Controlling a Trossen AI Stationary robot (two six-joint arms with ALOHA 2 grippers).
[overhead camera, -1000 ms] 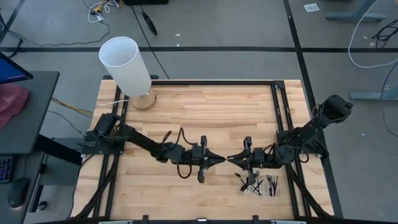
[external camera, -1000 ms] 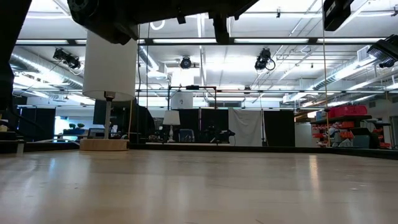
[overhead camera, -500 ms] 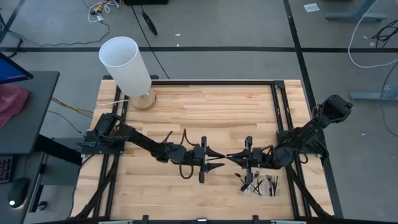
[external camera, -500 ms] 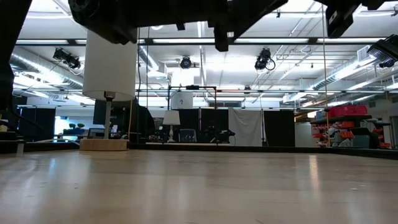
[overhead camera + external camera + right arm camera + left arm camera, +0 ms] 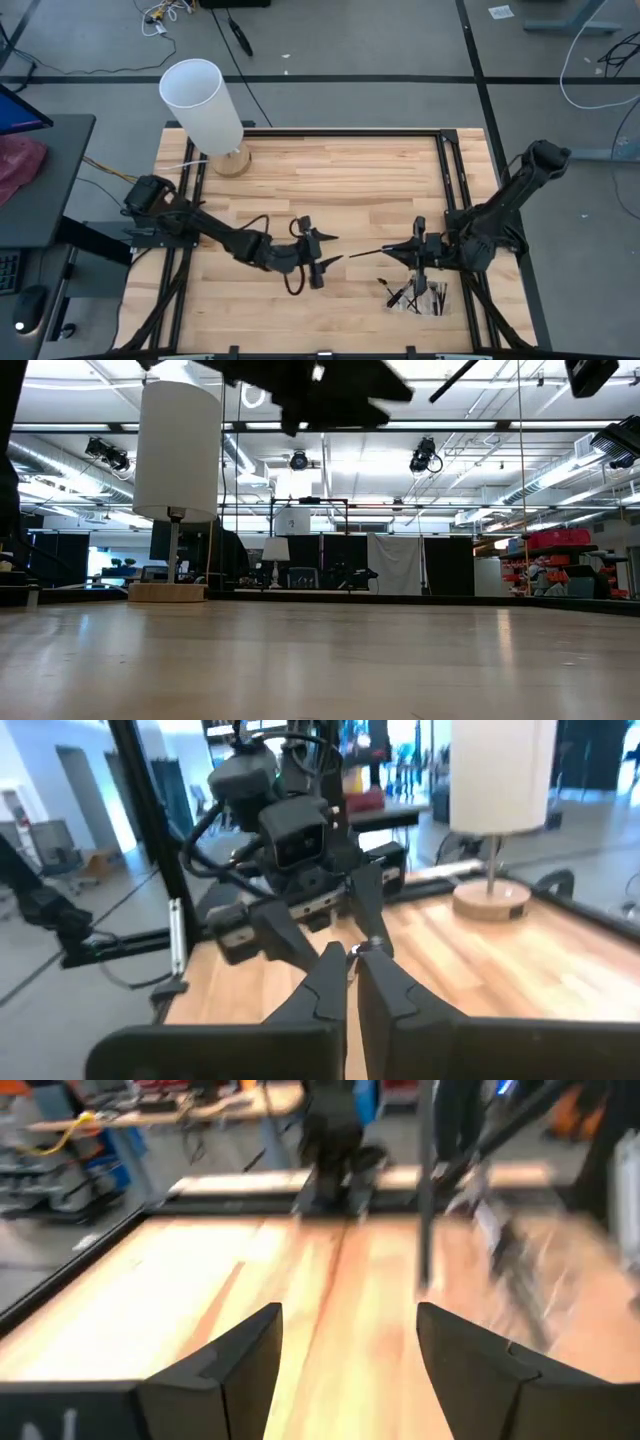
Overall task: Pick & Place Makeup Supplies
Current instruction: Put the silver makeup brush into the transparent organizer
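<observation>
Since the earlier frames the two grippers have separated. They met tip to tip over the middle of the bench (image 5: 340, 190); the left gripper (image 5: 322, 256) has drawn back toward its own side and its fingers (image 5: 245, 1365) have spread wide, with nothing between them. The right gripper (image 5: 405, 253) has pulled back to its side with its fingers (image 5: 325, 982) pressed together on a brush (image 5: 372, 254).

In the high view the brush is a thin dark line. Its long axis lies almost level across the bench, and the free end points toward the left gripper, not touching it. The other brushes (image 5: 418, 296) are in a clear holder on the bench, just beside the right gripper near the front edge.

The right wrist view shows the closed fingers, the left arm opposite and the white cylinder (image 5: 497, 772) behind; I cannot make out the brush there. The left wrist view is blurred but shows the wide gap. The low view shows dark arm parts and the brush above.
</observation>
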